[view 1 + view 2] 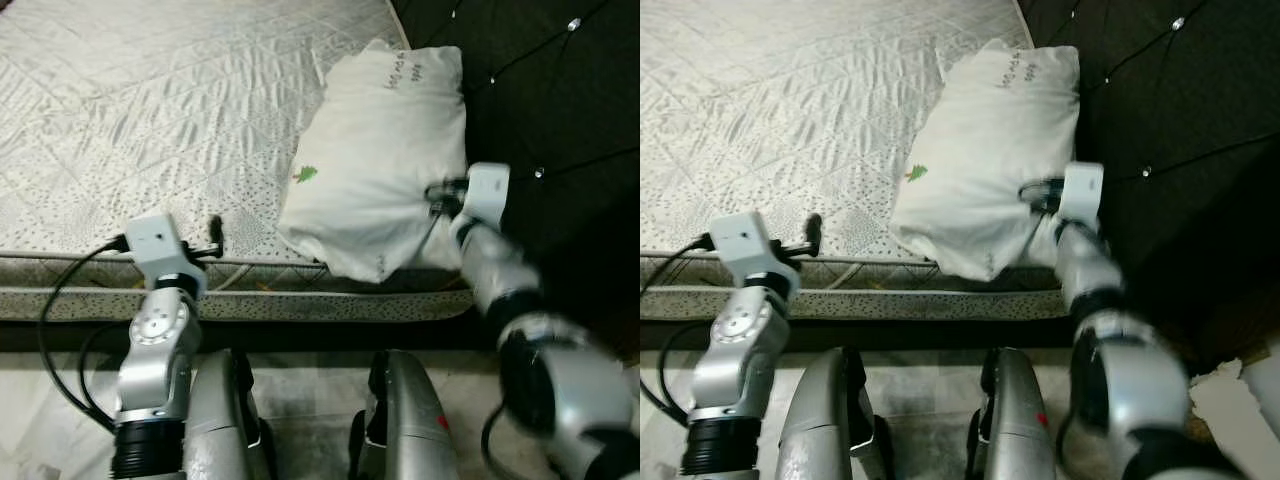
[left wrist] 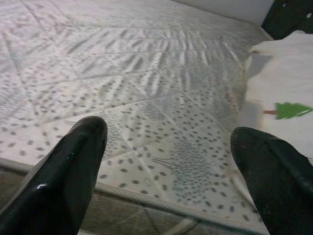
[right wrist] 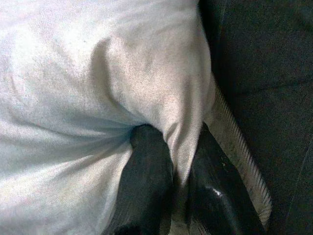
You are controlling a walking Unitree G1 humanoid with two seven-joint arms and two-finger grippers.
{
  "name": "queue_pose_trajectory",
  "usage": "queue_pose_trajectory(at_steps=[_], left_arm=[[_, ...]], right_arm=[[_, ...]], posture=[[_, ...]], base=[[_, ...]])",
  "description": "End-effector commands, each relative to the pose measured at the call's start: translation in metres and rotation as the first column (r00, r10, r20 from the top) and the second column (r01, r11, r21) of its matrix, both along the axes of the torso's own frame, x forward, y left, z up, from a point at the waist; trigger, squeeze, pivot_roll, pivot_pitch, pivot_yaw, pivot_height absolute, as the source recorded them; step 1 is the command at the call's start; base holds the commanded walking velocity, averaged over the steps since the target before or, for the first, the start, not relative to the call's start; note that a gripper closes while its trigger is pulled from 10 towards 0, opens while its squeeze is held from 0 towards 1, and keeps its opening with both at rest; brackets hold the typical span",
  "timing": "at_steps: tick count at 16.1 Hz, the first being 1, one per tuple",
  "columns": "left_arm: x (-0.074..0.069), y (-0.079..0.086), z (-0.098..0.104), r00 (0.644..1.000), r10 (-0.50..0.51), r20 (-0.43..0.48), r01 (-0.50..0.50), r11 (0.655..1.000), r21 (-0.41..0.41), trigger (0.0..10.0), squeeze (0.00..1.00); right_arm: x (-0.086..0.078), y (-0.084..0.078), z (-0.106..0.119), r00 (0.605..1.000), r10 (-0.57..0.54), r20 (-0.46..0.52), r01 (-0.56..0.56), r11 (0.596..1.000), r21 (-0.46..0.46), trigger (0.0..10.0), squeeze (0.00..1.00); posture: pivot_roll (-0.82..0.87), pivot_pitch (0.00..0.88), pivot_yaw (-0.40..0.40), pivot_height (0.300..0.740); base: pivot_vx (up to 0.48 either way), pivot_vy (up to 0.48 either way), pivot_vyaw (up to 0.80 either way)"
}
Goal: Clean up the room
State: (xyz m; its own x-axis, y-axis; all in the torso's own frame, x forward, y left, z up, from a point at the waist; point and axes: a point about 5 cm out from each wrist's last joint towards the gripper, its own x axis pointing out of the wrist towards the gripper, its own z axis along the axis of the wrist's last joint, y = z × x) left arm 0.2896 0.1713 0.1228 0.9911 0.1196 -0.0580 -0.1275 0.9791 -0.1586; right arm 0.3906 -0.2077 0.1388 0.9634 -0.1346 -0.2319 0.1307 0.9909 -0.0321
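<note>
Nearest the camera, the robot's own legs [image 1: 400,420] are seen above a pale floor [image 1: 300,380], with the mattress edge [image 1: 300,300] just beyond them. The left end effector [image 2: 168,161] is held over the near edge of the bed [image 1: 150,120], its two black fingers [image 2: 73,166] set wide apart with nothing between them; only patterned quilting is seen in the gap.

Further in, on the robot's right, the right end effector [image 3: 168,181] is clamped on a fold of the white pillow [image 1: 385,160]. In the right wrist view a ridge of cloth is pinched between the two fingers, which are drawn close together on it. The pillow lies at the bed's right side, next to the dark padded headboard [image 1: 560,100], with its near corner hanging over the mattress edge. A small green tree mark [image 1: 306,175] is seen on its cover.

Only a thin pleat of fabric is judged to be held, not the filling. If the pillow is lifted or dragged from here, the cover may slide out of the fingers, since the weight hangs from a small pinch, and the pillow may drop off the overhanging corner to the floor. A pull towards the headboard could wedge it in the gap beside the mattress.
</note>
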Motion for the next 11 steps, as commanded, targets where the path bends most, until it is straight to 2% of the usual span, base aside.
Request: queue_pose_trajectory(at_steps=[1, 3, 4, 6, 8, 10, 11], left_arm=[[-0.001, -0.002, -0.001, 1.000, -0.002, -0.002, 0.002, 1.000, 0.002, 10.0, 0.00], [-0.002, 0.002, -0.001, 1.000, 0.012, -0.003, -0.012, 1.000, 0.006, 10.0, 0.00], [-0.002, 0.002, -0.001, 1.000, 0.016, -0.004, -0.016, 1.000, 0.007, 10.0, 0.00], [-0.001, 0.002, -0.002, 1.000, 0.021, -0.004, -0.021, 1.000, 0.007, 10.0, 0.00], [0.000, 0.002, -0.002, 1.000, 0.024, -0.005, -0.024, 1.000, 0.008, 10.0, 0.00], [0.000, 0.003, -0.002, 1.000, 0.022, -0.005, -0.022, 1.000, 0.010, 10.0, 0.00], [0.001, 0.003, -0.002, 1.000, 0.019, -0.004, -0.019, 1.000, 0.010, 10.0, 0.00]], right_arm=[[0.007, -0.023, 0.032, 0.995, -0.058, 0.078, 0.060, 0.998, -0.022, 0.0, 0.00], [0.009, -0.052, 0.061, 0.984, -0.126, 0.126, 0.131, 0.991, -0.037, 0.0, 0.00], [0.008, -0.058, 0.065, 0.983, -0.133, 0.127, 0.139, 0.989, -0.043, 0.0, 0.00], [0.004, -0.070, 0.063, 0.984, -0.144, 0.108, 0.153, 0.985, -0.078, 0.0, 0.00], [-0.004, -0.086, 0.056, 0.989, -0.131, 0.070, 0.143, 0.966, -0.213, 0.0, 0.00], [-0.009, -0.092, 0.051, 0.988, -0.137, 0.068, 0.149, 0.960, -0.237, 0.0, 0.00], [-0.010, -0.090, 0.047, 0.990, -0.126, 0.066, 0.138, 0.962, -0.234, 1.4, 0.00]], posture=[[0.11, 0.048, -0.066, 0.568], [0.11, 0.045, -0.069, 0.568], [0.11, 0.043, -0.073, 0.568], [0.11, 0.040, -0.076, 0.568], [0.11, 0.038, -0.073, 0.568], [0.10, 0.036, -0.068, 0.568], [0.10, 0.034, -0.065, 0.568]], base=[[0.000, 0.000, 0.00], [0.000, 0.000, 0.00], [0.000, 0.000, 0.00], [0.000, 0.000, 0.00], [0.000, 0.000, 0.00], [0.000, 0.000, 0.00], [0.000, 0.000, 0.00]])
